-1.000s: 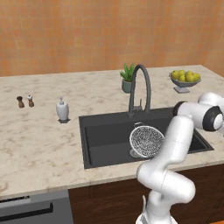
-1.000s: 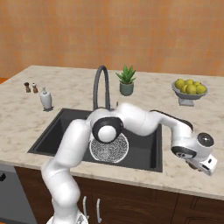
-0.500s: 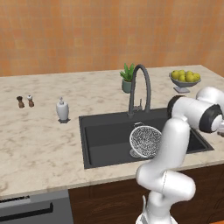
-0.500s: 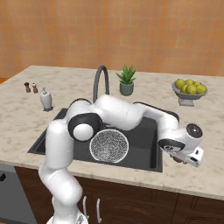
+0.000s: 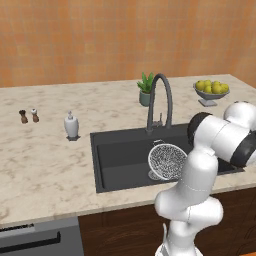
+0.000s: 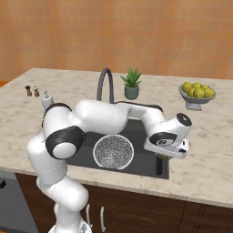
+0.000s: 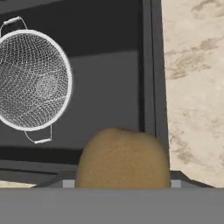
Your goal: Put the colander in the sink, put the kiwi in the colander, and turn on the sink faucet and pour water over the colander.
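Note:
The colander (image 5: 167, 161) (image 6: 113, 151) (image 7: 30, 81), a round silver mesh bowl, lies in the dark sink (image 5: 120, 160) (image 6: 141, 132) (image 7: 109, 78) near its front. My gripper (image 6: 163, 157) hangs over the sink's right rim, to the right of the colander. It is shut on the brown kiwi (image 7: 123, 157), which bulges up large at the bottom of the hand view. The fingertips show on either side of the fruit. The dark gooseneck sink faucet (image 5: 162, 100) (image 6: 105, 86) stands behind the basin, and I see no water running.
A grey bowl of yellow-green fruit (image 5: 211, 91) (image 6: 197, 93) stands at the back right and a potted plant (image 5: 146, 89) (image 6: 131, 84) beside the faucet. A soap dispenser (image 5: 71, 126) and two small shakers (image 5: 28, 116) stand left of the sink. Marble counter (image 7: 192, 87) borders the sink's right rim.
My hand has swung left with the kiwi, from over the counter right of the sink to the sink's right rim. The colander has not moved.

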